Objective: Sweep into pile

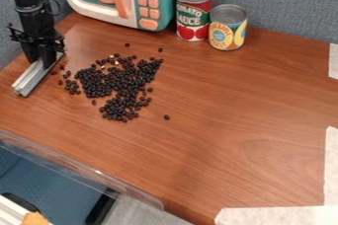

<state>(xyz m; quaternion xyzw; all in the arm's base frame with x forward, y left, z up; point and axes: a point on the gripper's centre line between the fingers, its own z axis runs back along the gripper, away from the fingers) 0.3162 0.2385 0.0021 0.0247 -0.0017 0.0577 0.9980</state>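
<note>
gripper at left, clamped on a metal bar. bar sits low beside the dark beans, which lie scattered left of centre; its long side presumably serves as the sweeping edge.

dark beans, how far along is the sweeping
Most of the beans already lie in one loose, uneven patch. The hand holds the silver bar, the likely sweeper, beside the patch. Left to do: gather the strays, such as the lone bean nearer the camera and two toward the toy microwave, and tighten the ragged edges.
</note>
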